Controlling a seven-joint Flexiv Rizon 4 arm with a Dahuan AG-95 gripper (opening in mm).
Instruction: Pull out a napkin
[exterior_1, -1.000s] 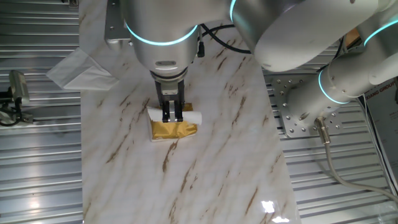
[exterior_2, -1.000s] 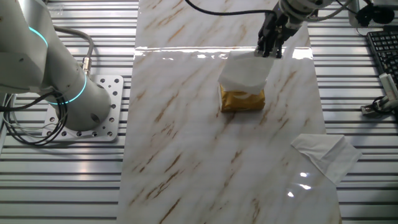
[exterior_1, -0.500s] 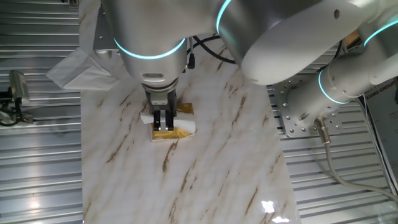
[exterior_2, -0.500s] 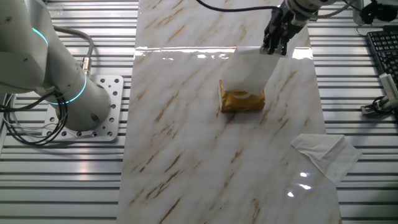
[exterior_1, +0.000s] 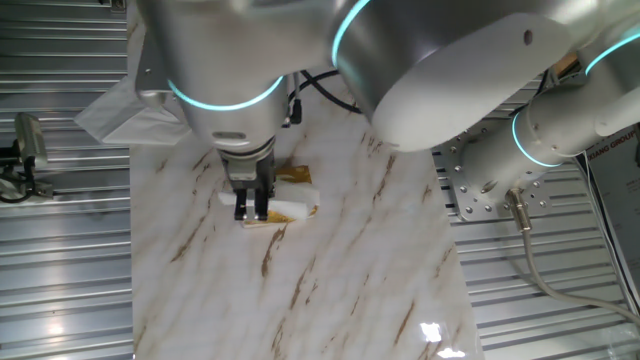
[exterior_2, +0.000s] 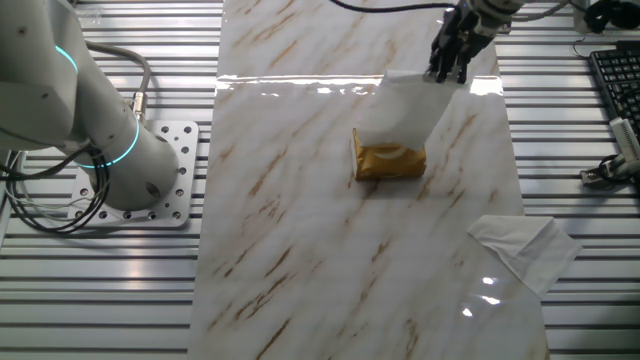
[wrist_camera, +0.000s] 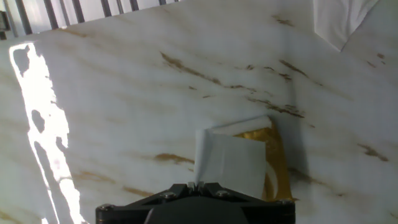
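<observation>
The pincer is pressed together on the top edge of the napkin, its dark fingers side by side with the paper caught between them; in the hand view the pincer shows only as a dark bar at the bottom edge, with the napkin running up from it.

The napkin is thin, white and soft, a roughly square sheet with one crease running along it; it is drawn taut into a sloping panel, wider at the bottom, where its lower edge meets the gold packet and still seems caught in it; the upper corner is held above the table, so the sheet hangs clear of the marble along most of its span.

Compared with a second ago, the pincer has moved sideways away from the packet toward the far end of the table, and more of the napkin is stretched out between them; the packet itself has not shifted.

The napkin's long axis runs from the packet up to the pincer, slanting toward the far right of the table in the other fixed view; the packet lies flat near the table's middle, and a larger spread tissue lies well apart at the table's edge.
</observation>
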